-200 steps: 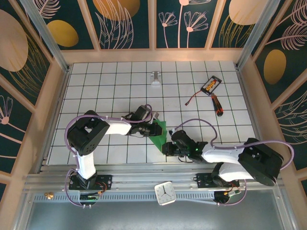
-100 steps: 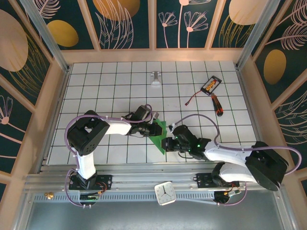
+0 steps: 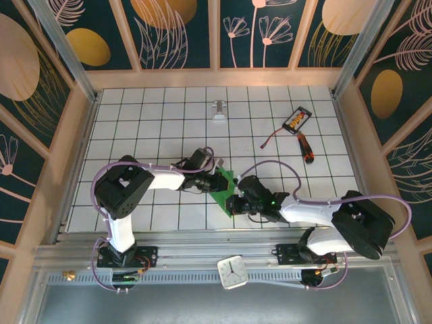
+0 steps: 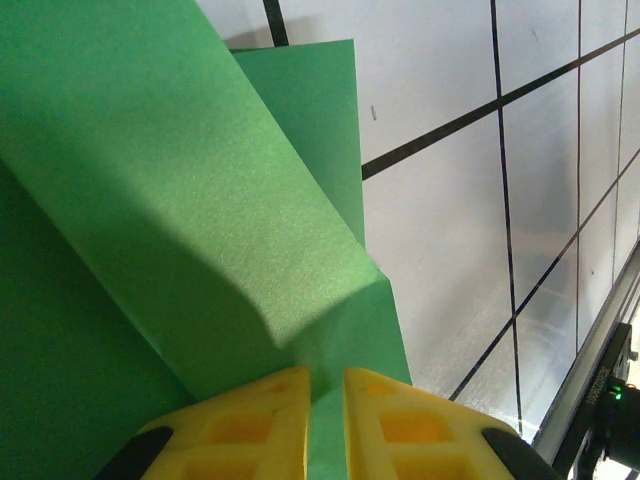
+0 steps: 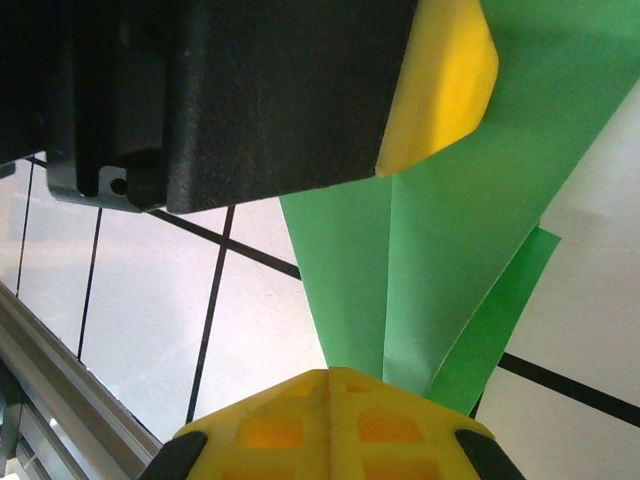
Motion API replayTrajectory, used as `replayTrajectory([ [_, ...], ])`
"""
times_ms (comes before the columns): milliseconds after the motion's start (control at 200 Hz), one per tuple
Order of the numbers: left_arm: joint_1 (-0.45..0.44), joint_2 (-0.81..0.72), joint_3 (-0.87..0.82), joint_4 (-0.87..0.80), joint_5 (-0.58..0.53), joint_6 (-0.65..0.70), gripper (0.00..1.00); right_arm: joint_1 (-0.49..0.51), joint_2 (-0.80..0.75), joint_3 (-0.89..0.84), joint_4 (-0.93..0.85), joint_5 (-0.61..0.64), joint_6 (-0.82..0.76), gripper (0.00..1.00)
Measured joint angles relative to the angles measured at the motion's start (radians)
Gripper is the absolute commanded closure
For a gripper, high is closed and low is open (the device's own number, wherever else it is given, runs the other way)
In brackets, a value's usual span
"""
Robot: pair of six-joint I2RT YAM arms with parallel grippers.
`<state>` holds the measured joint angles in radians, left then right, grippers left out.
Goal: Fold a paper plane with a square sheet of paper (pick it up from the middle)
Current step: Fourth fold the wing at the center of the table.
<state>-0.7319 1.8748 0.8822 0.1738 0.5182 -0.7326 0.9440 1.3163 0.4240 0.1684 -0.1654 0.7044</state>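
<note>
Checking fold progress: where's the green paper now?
Top view: the green paper sits front-centre on the table, under the left gripper and the right gripper.

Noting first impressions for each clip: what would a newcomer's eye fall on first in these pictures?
The folded green paper stands out as the one vivid colour on the white grid table. It sits near the front centre, with the left hand over it and the right hand at its near end. After that, a red-handled screwdriver lies at the back right, and a white clock rests on the near rail.
</note>
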Motion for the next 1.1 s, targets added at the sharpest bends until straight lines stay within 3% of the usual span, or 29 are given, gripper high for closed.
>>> replayTrajectory([
  [1101,0.0,0.002,0.002,-0.003,0.0,0.0,0.82,-0.011,0.048,-0.027,0.007,-0.023,-0.045,1.0],
])
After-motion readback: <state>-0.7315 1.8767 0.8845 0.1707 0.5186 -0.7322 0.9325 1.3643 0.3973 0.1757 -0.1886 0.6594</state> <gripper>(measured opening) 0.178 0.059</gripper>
